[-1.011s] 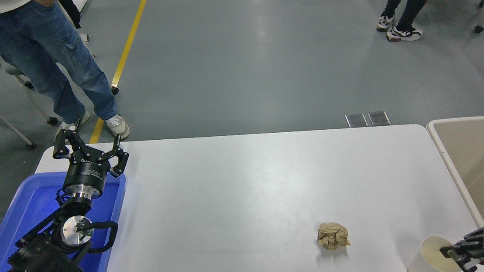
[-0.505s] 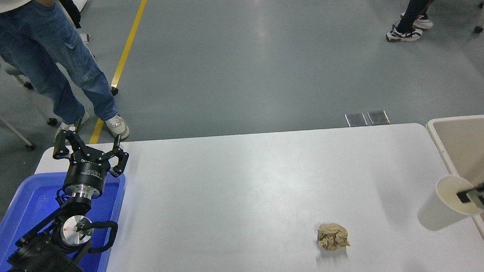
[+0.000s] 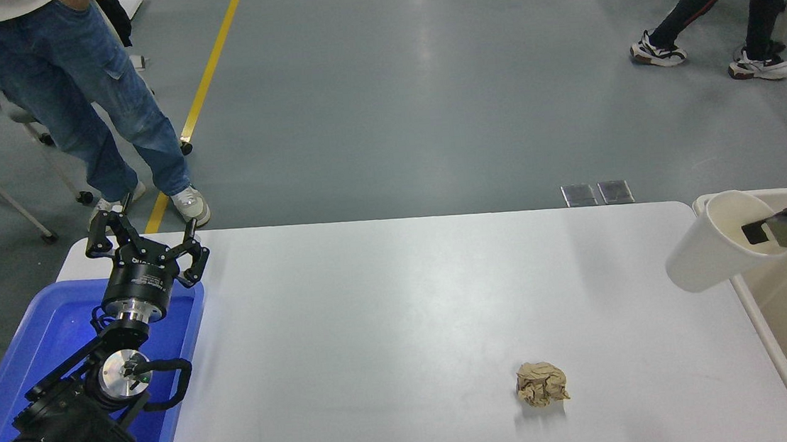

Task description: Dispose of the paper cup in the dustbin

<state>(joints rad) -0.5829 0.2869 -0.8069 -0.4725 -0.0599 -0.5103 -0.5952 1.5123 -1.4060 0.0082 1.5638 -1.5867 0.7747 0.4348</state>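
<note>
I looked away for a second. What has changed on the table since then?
The right gripper, shut on the paper cup at its rim, lifted it off the table's near right corner and carried it up and away, tilted, to the dustbin rim. The brown paper ball, the blue tray and the parked left gripper stayed put.

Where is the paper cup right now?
In the head view, the paper cup is at the right, held tilted in the air by the right gripper, over the table's far right edge at the dustbin rim.
</note>
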